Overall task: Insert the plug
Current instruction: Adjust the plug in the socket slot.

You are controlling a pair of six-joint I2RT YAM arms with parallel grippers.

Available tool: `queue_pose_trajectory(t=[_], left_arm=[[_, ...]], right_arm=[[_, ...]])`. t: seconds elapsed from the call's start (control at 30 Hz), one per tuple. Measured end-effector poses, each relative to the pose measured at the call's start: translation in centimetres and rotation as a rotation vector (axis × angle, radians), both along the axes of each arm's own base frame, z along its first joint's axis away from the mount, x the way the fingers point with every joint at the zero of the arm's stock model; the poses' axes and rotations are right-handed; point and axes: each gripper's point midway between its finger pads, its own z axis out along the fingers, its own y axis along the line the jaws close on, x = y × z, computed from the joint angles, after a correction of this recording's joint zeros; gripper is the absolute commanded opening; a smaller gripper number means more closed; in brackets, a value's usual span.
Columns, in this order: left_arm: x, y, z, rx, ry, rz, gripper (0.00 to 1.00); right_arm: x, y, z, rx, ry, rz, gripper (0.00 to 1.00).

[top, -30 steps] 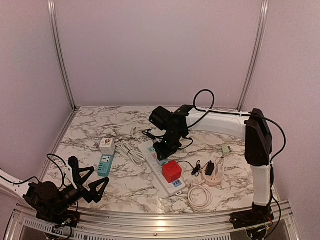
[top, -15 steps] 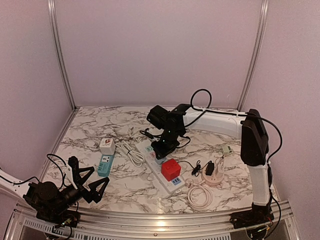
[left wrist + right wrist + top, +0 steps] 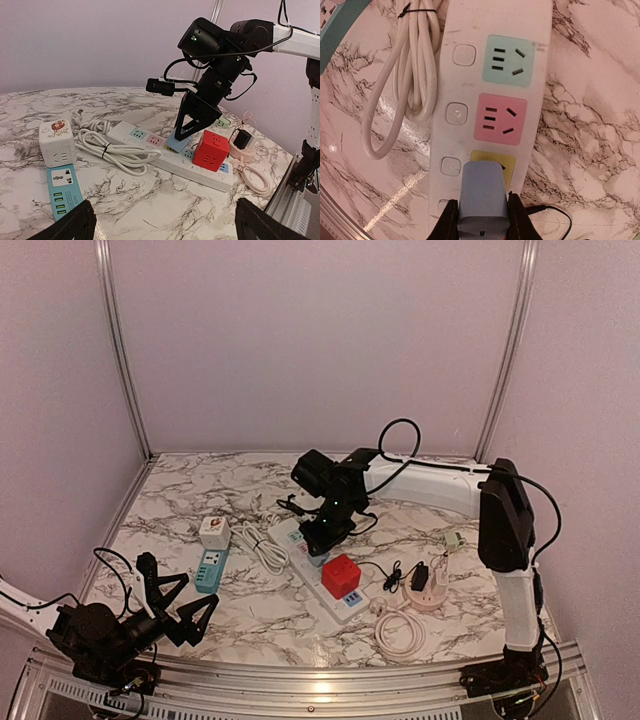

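My right gripper (image 3: 483, 220) is shut on a pale blue plug (image 3: 484, 197), one finger on each of its sides. The plug stands tilted over the yellow socket (image 3: 507, 161) of a white power strip (image 3: 465, 75) and covers most of that socket; its prongs are hidden. The pink socket (image 3: 501, 119) and green socket (image 3: 509, 60) beyond it are bare. In the top view the right gripper (image 3: 318, 538) reaches down onto the strip (image 3: 335, 608), just behind a red cube adapter (image 3: 341, 576) plugged into it. My left gripper (image 3: 175, 605) rests open at the near left corner, holding nothing.
A bundled white cable (image 3: 262, 545) lies left of the strip. Further left are a white cube adapter (image 3: 213, 532) and a teal power strip (image 3: 209, 568). On the right sit a round pink socket with a black charger (image 3: 425, 590), a coiled white cable (image 3: 400, 632) and a small green adapter (image 3: 454, 538).
The right gripper with the blue plug has shifted slightly left and back, and the strip with the red cube has shifted a little with it. The left arm has not moved.
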Motion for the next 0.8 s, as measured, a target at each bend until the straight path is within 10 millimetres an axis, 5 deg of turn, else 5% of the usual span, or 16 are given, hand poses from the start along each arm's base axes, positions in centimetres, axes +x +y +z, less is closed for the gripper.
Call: queue_pose_trajectory(t=[0.8], left_arm=[[0.05, 0.07, 0.02, 0.000, -0.001, 0.005, 0.99]], right_arm=[[0.21, 0.03, 0.01, -0.002, -0.013, 0.001, 0.04]])
